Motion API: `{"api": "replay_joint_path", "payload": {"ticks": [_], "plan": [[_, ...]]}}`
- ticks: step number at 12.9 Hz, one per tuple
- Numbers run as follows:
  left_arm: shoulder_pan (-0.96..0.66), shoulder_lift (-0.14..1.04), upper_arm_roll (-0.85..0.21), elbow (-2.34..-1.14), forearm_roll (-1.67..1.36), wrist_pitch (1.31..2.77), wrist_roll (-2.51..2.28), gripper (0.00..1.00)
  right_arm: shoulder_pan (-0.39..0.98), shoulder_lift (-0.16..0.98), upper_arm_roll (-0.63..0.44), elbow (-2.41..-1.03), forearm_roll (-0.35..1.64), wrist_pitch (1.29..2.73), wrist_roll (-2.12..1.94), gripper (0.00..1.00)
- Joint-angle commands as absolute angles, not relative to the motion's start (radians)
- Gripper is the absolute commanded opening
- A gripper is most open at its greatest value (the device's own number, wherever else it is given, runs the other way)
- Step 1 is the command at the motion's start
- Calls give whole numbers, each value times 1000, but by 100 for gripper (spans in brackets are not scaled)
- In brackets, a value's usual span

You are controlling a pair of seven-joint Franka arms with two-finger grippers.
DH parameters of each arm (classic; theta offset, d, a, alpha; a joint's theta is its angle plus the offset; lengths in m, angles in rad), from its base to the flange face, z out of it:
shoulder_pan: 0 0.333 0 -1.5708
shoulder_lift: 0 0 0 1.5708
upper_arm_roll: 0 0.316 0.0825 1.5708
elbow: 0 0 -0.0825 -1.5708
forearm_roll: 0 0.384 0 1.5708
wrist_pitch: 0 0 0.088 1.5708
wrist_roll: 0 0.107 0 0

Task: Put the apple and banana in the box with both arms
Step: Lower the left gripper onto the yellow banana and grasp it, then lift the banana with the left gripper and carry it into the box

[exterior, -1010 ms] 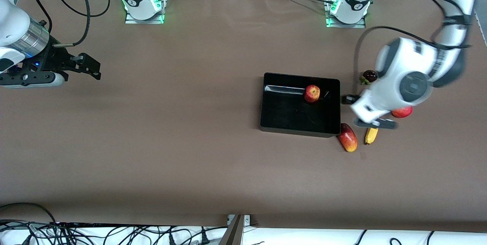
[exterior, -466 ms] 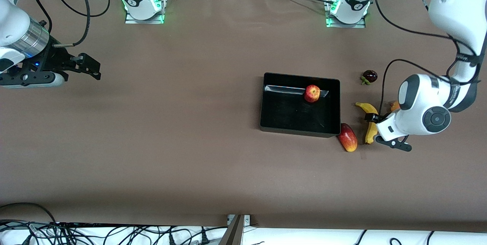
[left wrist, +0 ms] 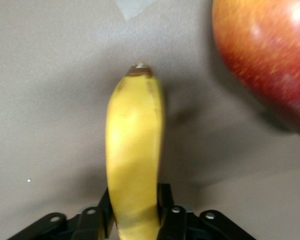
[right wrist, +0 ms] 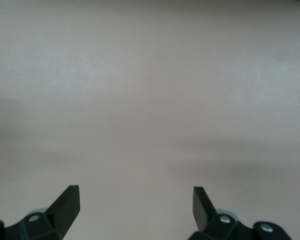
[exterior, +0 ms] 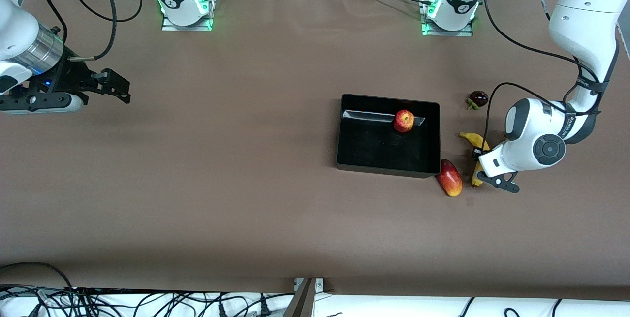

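Beneath me, the worktop (exterior: pixel 246 184) is a wide matte brown sheet, smooth and plain, with tangled black cables along the edge nearest the front camera. My two white jointed arms come next. The right one waits over bare worktop at its own end, and my right gripper (right wrist: pixel 135 205) has its black fingers spread wide, nothing between them. The box (exterior: pixel 388 167) is a glossy black rectangular bin with low walls and rounded corners. Inside it, near the wall farthest from the front camera, sits the apple (exterior: pixel 404 121), small, round, red with pale yellow streaks.

My left gripper (exterior: pixel 480 165) is down at the worktop beside the box, toward the left arm's end, and its fingers (left wrist: pixel 165 210) are clamped on the banana (left wrist: pixel 134 160), a smooth, curved, plain yellow fruit with a dark tip. Just beside it, between banana and box corner, lies an oblong red-yellow mango-like fruit (exterior: pixel 449 177). A small dark round fruit (exterior: pixel 478 98) with green leaves sits farther from the front camera.
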State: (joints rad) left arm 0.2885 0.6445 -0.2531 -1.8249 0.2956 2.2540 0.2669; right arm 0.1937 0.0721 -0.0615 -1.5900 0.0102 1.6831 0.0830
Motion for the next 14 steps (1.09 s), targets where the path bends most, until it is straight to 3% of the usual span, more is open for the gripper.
{"api": "replay_joint_path", "payload": {"ticks": [1,3,5,9,12,14], "plan": [[304,608,-268,-1838,319,2234,308,0,183,75,-52,-1578,6,1684,89,100],[298,578,-279,-1800,305,2151,296,0,183,75,-52,-1578,6,1684,89,100],[293,563,-319,-1702,269,1975,264,0,183,75,-52,-1578,6,1684,89,100],[293,557,-507,-1533,262,1676,-43,0,183,75,-52,-1578,6,1684,89,100],[284,564,-662,-1532,256,1667,-262,0,181,75,-52,-1578,6,1684,89,100],[214,578,-673,-1540,227,1730,-334,0,181,75,-52,-1578,6,1684,89,100]]}}
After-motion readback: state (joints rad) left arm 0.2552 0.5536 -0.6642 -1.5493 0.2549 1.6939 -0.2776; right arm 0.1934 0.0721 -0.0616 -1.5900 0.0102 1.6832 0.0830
